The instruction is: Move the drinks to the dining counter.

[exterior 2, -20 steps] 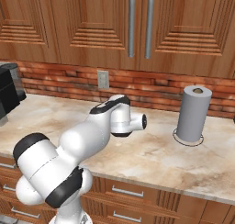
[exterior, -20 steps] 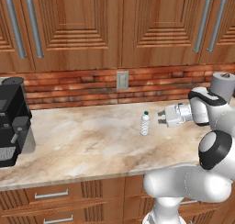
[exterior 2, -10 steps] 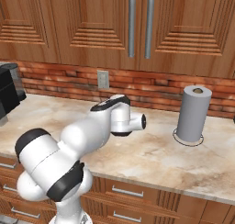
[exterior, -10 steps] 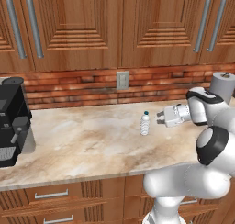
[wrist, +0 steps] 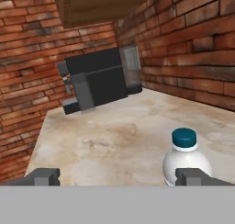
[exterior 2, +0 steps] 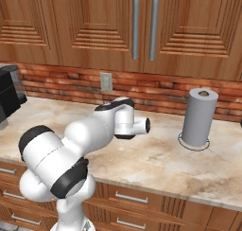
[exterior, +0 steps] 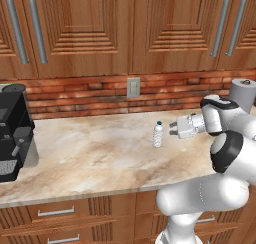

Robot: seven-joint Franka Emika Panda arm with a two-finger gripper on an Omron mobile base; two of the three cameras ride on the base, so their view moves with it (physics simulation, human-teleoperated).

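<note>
A small clear water bottle [exterior: 158,135] with a teal cap stands upright on the marbled counter [exterior: 95,153] under the wooden wall cabinets. My gripper [exterior: 173,128] points sideways at it from its right, at about cap height, a short gap away. In the hand view the bottle [wrist: 186,159] stands just ahead, in line with the right fingertip [wrist: 193,176], and the gripper [wrist: 118,177] is open wide with nothing between its fingers. The dining counter is out of view.
A black coffee machine [exterior: 12,130] stands at the counter's left end. A grey paper-towel roll [exterior 2: 198,117] on a ring stand is at the right, behind the arm. A brick backsplash with an outlet [exterior: 133,87] runs along the back.
The hand has crept slightly left, closer to the water bottle. The bottle has not moved and the jaws stay wide.
</note>
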